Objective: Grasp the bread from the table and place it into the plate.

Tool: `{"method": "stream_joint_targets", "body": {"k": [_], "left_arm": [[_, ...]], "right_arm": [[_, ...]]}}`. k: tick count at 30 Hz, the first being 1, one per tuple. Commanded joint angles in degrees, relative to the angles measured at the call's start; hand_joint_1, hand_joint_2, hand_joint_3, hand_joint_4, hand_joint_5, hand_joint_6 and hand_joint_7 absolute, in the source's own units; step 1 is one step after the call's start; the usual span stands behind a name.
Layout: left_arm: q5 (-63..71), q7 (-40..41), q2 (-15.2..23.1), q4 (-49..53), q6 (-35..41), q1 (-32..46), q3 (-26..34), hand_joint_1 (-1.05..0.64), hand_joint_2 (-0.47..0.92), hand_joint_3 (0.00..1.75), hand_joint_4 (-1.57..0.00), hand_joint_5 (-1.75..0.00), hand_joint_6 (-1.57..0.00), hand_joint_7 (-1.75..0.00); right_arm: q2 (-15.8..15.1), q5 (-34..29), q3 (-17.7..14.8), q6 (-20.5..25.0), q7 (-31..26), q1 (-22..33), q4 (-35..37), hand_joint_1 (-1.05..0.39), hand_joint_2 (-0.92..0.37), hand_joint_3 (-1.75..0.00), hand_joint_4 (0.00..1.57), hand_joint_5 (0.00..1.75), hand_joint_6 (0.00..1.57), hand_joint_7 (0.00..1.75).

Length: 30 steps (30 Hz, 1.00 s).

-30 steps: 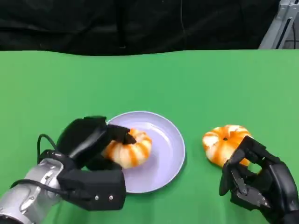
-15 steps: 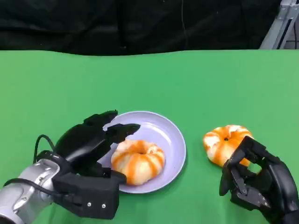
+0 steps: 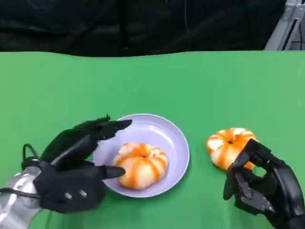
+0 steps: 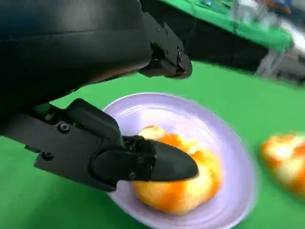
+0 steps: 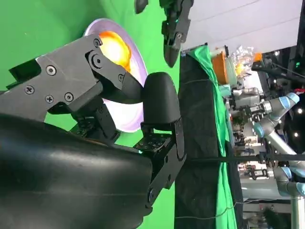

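Bread (image 3: 141, 165) sits in the plate (image 3: 175, 141), slightly toward its near side; ring-shaped, glossy, orange stripes over pale cream, bulging slightly past the near rim in the left wrist view (image 4: 178, 183). Plate round, shallow, smooth pale lavender, lying flat on the green table (image 3: 200, 90) near the front edge, left of centre; far-right part of the plate bare.

Left hand (image 3: 76, 162) low at the plate's near-left rim, holding nothing. Fingers spread: upper ones (image 3: 107, 126) reach over the plate's left rim above the bread, thumb (image 3: 110, 171) points at the bread's near-left side, touching or nearly so, contact not resolvable. Same in the left wrist view: thumb tip (image 4: 167, 164) in front of the bread's middle, upper finger (image 4: 164, 59) hanging clear above the plate (image 4: 228, 143).

Second bread (image 3: 229, 145), same ring shape and striping, lies on the table right of the plate, clear green gap between them. Right hand (image 3: 264, 188) directly in front of it near the front edge, fingers curled inward, tips just beside the second bread's near side, gripping nothing visible.

Table cloth matte green, smooth; wide open run behind the plate up to the far edge, black backdrop beyond. Grey metal frame (image 3: 286, 26) past the far-right corner. Right wrist view shows plate (image 5: 128, 90) and bread (image 5: 114, 50) beyond the right hand's own bent fingers (image 5: 159, 102).
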Motion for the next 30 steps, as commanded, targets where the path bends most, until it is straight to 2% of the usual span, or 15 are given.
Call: {"method": "stream_joint_targets", "body": {"k": [1, 2, 3, 4, 5, 6, 7, 11, 13, 16, 21, 30], "left_arm": [[-20.8, -12.1, -1.7, -6.3, 9.9, 4.8, 8.2, 0.16, 0.82, 0.72, -1.09, -0.51, -1.11, -0.29], [-24.8, -13.6, -2.0, -8.6, 13.2, 6.0, 9.9, 0.17, 0.69, 0.99, -1.03, -0.96, -1.16, -0.56], [-28.0, -14.8, -2.2, -10.8, 16.3, 7.2, 11.4, 0.16, 0.58, 1.21, -0.94, -1.39, -1.04, -1.08], [-30.1, -15.6, -2.3, -12.7, 18.7, 8.2, 12.5, 0.16, 0.55, 1.29, -0.91, -1.56, -0.96, -1.33], [-33.1, -16.9, -2.3, -14.4, 21.4, 9.4, 13.8, 0.16, 0.54, 1.32, -0.90, -1.65, -0.91, -1.47], [-36.0, -18.9, -2.1, -15.4, 23.4, 10.4, 15.1, 0.16, 0.60, 1.28, -0.90, -1.71, -0.83, -1.63], [-38.4, -20.7, -1.9, -16.2, 25.1, 11.3, 16.2, 0.16, 0.64, 1.24, -0.90, -1.73, -0.80, -1.68], [-44.6, -27.5, -0.8, -17.3, 29.3, 14.3, 19.7, 0.14, 0.72, 1.15, -0.93, -1.75, -0.80, -1.74], [-45.6, -30.3, -0.9, -16.5, 28.7, 15.6, 20.9, 0.13, 0.72, 1.14, -0.93, -1.75, -0.81, -1.75], [-44.5, -32.7, -2.6, -13.5, 22.8, 17.1, 22.5, 0.16, 0.73, 1.15, -0.93, -1.75, -0.80, -1.75], [-42.5, -33.0, -3.8, -11.5, 18.8, 18.0, 23.0, 0.15, 0.72, 1.15, -0.92, -1.75, -0.80, -1.75], [-41.2, -33.0, -4.4, -10.6, 18.5, 18.1, 23.1, 0.15, 0.73, 1.13, -0.93, -1.75, -0.80, -1.75]], "right_arm": [[-0.5, 0.4, -0.2, 0.0, -0.1, 0.0, -0.7, -0.14, -0.60, -1.10, 0.84, 1.75, 0.61, 1.75], [-0.5, 0.5, -0.2, 0.0, 0.0, -0.1, -0.7, -0.14, -0.60, -1.10, 0.84, 1.75, 0.61, 1.75], [-0.6, 0.4, -0.2, 0.0, -0.1, -0.1, -0.7, -0.14, -0.60, -1.10, 0.84, 1.75, 0.61, 1.75], [-0.6, 0.3, -0.2, 0.1, -0.2, 0.0, -0.8, -0.14, -0.60, -1.11, 0.84, 1.75, 0.61, 1.75], [-0.5, 0.3, -0.2, 0.3, -0.3, 0.0, -0.9, -0.14, -0.60, -1.11, 0.84, 1.75, 0.61, 1.75], [-0.6, 0.5, -0.2, 0.5, -0.2, 0.1, -1.0, -0.14, -0.60, -1.10, 0.84, 1.75, 0.61, 1.75], [-0.6, 0.6, -0.3, 0.7, -0.2, 0.1, -1.1, -0.14, -0.60, -1.10, 0.84, 1.75, 0.61, 1.75], [-0.6, 0.4, -0.4, 0.7, -0.5, 0.0, -1.0, -0.14, -0.60, -1.10, 0.83, 1.75, 0.61, 1.75], [-0.6, 0.7, -0.6, 0.5, -0.1, -0.2, -0.7, -0.13, -0.60, -1.10, 0.83, 1.75, 0.61, 1.75], [-0.7, 1.0, -0.8, 0.8, 0.1, -0.4, -0.4, -0.13, -0.60, -1.10, 0.83, 1.75, 0.61, 1.74], [-0.7, 0.5, -0.8, 0.4, -0.2, -0.5, 0.0, -0.13, -0.60, -1.09, 0.83, 1.75, 0.61, 1.74], [-0.6, 0.2, -0.7, 0.5, -0.5, -0.2, -0.5, -0.13, -0.60, -1.09, 0.83, 1.75, 0.61, 1.75]]}}
